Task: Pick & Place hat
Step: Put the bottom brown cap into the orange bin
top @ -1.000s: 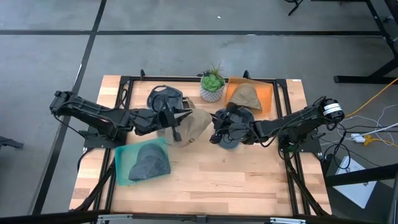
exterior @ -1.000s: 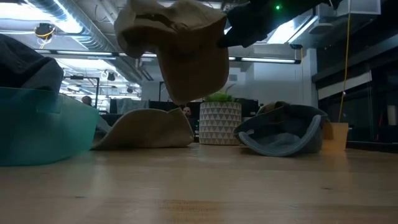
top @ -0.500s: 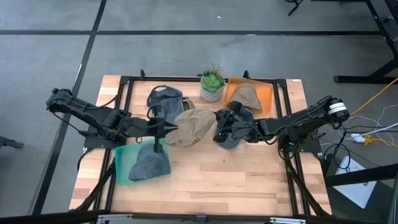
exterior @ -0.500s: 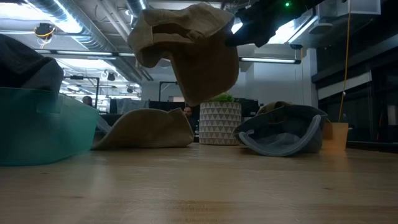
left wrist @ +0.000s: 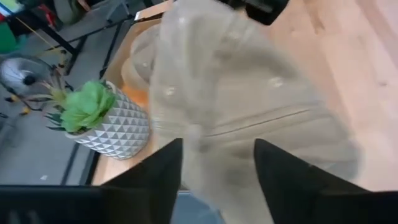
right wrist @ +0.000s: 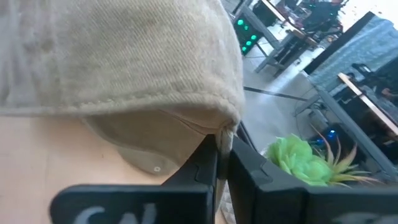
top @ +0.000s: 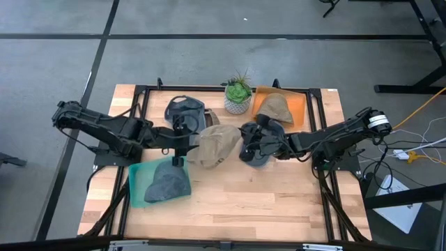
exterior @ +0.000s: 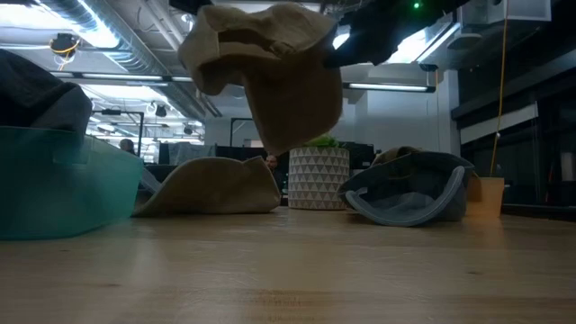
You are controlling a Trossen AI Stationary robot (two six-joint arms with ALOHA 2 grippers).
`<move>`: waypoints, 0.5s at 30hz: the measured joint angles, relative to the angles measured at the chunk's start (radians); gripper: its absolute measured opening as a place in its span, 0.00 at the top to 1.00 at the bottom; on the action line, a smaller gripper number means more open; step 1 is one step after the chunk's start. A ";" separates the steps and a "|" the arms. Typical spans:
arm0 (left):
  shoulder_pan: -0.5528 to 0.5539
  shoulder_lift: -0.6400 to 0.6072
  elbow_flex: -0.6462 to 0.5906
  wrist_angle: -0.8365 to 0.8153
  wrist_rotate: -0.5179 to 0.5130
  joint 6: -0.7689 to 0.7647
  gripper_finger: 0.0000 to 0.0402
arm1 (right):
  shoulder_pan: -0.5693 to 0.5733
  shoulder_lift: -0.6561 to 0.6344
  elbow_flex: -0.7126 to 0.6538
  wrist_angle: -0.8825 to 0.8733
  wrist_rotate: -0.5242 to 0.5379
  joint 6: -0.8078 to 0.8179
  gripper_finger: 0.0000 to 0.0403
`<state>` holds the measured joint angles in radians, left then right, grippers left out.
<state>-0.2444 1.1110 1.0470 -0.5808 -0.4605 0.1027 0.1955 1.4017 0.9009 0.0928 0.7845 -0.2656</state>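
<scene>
Tan hat (top: 214, 144) hangs in the air over the middle of the tabletop (top: 279, 202), pinched at its edge by the right gripper (right wrist: 222, 144). In the right wrist view we see that gripper's fingers closed tight on the cloth rim. The low view shows the hat well clear of the wood, drooping from that one hold.

Change since a second ago: the left gripper (left wrist: 217, 163) was clamped on the hat then; now its fingers stand wide apart in the left wrist view with the hat just ahead of them, not between them. The high view puts it just beside the hat's left side, above the teal bin (top: 137, 183) that holds a grey hat (top: 167, 183).

We read this as a regrip, not a handover: the right arm keeps its hold while the left lets go for a moment to grip the hat anew.

Also on the tabletop: an orange tray (top: 298, 106) with another tan hat (top: 276, 107), a potted plant (top: 237, 94), a dark hat (top: 182, 110) at the back left.

Likely next: the left gripper closes on the hat's left side again, while the right arm stays where it is. Risk: a one-sided pinch on floppy cloth may slip.
</scene>
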 joint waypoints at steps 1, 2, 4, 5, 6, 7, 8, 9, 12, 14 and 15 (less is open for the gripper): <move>0.003 0.000 0.000 0.000 -0.005 0.016 0.47 | 0.000 0.000 0.000 0.003 -0.002 0.000 0.95; 0.005 0.000 0.000 0.001 -0.014 0.031 0.44 | 0.000 0.000 0.000 0.004 -0.002 0.004 0.94; 0.007 0.007 0.000 0.002 -0.037 0.050 0.38 | 0.000 0.000 0.000 0.004 -0.007 0.013 0.94; 0.008 0.012 0.000 0.003 -0.044 0.052 0.36 | 0.000 0.000 0.000 0.004 -0.014 0.019 0.94; 0.011 0.016 0.000 0.004 -0.042 0.050 0.35 | 0.000 0.000 0.000 0.007 -0.022 0.020 0.95; 0.014 0.020 0.000 0.010 -0.028 0.044 0.33 | 0.000 0.000 0.000 0.013 -0.026 0.020 0.95; 0.018 0.025 0.000 0.018 -0.001 0.042 0.33 | 0.000 0.000 0.000 0.018 -0.027 0.020 0.95; 0.021 0.034 0.000 0.026 0.034 0.041 0.32 | 0.000 0.000 0.000 0.022 -0.027 0.020 0.95; 0.034 0.063 0.000 0.069 0.121 0.042 0.32 | 0.000 0.000 0.000 0.040 -0.029 0.019 0.94; 0.041 0.080 0.000 0.095 0.121 0.042 0.32 | 0.000 0.000 0.000 0.051 -0.031 0.020 0.94; 0.046 0.089 0.000 0.104 0.113 0.043 0.32 | 0.000 0.000 0.000 0.052 -0.039 0.022 0.95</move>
<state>-0.1987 1.2005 1.0470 -0.4766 -0.3473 0.1456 0.1955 1.4014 0.9012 0.1448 0.7450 -0.2434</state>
